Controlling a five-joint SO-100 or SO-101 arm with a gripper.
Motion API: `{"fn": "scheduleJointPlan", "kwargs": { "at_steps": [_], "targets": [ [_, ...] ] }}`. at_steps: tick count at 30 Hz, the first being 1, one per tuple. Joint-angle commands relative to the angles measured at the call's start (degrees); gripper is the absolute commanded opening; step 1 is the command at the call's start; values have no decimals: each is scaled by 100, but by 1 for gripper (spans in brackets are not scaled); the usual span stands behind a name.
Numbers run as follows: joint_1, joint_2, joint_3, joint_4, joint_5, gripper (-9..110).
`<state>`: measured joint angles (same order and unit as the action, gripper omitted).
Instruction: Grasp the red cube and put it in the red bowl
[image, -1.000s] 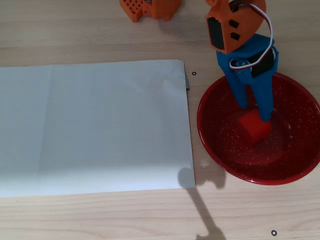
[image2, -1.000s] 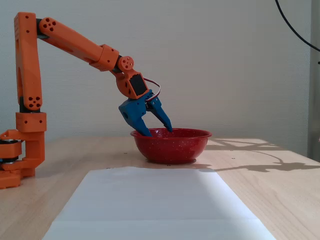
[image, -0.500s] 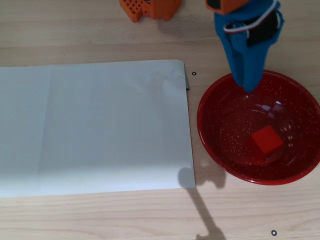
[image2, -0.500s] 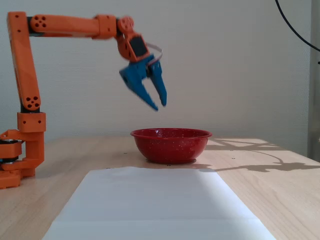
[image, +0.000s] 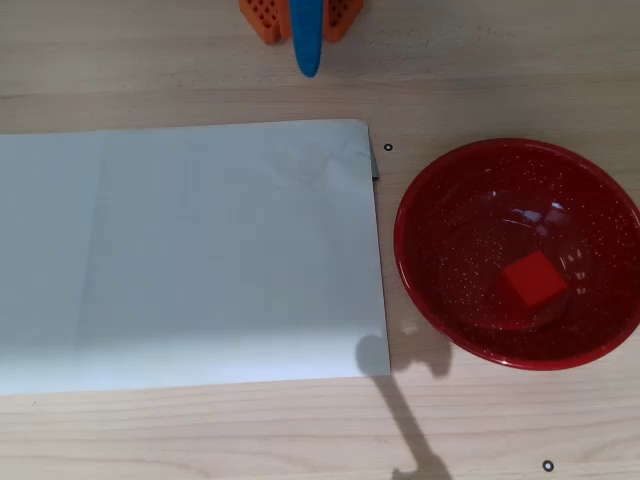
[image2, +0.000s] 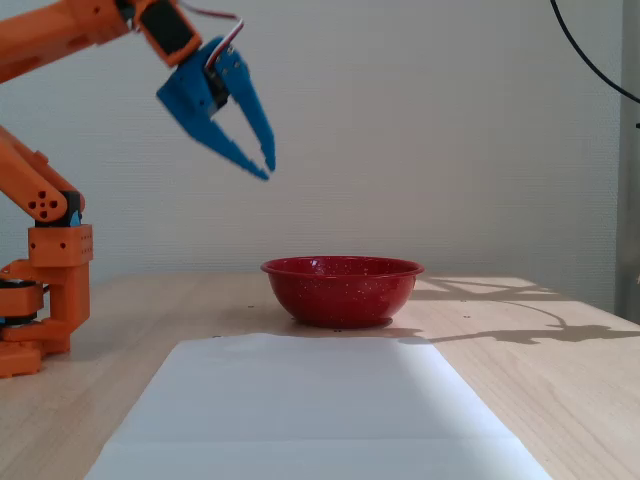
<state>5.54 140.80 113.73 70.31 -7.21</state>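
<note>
red cube rests inside the red bowl, jaws empty overhead

nearest the fixed camera lies the white paper sheet (image2: 300, 410), flat on the wooden surface (image2: 560, 390) and running back almost to the foot of the red bowl (image2: 342, 290). from that side the bowl's wall hides whatever it holds.

the overhead view settles it: the red cube (image: 533, 278) sits on the floor of the red bowl (image: 430, 215), a little right of and below the bowl's centre in that view, turned so its corners point diagonally. nothing touches the cube but the bowl's speckled inside. the bowl stands on the bare surface (image: 200, 430) just right of the paper sheet (image: 190, 255), its rim close to the paper's right edge without overlapping it.

the gripper (image2: 268, 160) hangs high in the air, well above and to the left of the bowl in the fixed view, angled downward. its blue jaws are nearly closed at the tips and hold nothing. in the overhead view only a blue finger tip (image: 306, 40) pokes in at the top edge, beyond the paper.

the orange arm (image2: 45, 250) stands at the left in the fixed view.
</note>
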Motion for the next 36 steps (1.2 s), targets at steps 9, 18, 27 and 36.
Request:
{"fn": "scheduleJointPlan", "kwargs": {
  "at_steps": [9, 18, 27, 36],
  "targets": [
    [-492, 2804, 3814, -2646, -185, 0],
    [-703, 4342, 6565, -4157, 62, 0],
    [-668, 4790, 6618, -2162, -554, 0],
    [-677, 4790, 6618, -1749, -633, 0]
  ]
}}
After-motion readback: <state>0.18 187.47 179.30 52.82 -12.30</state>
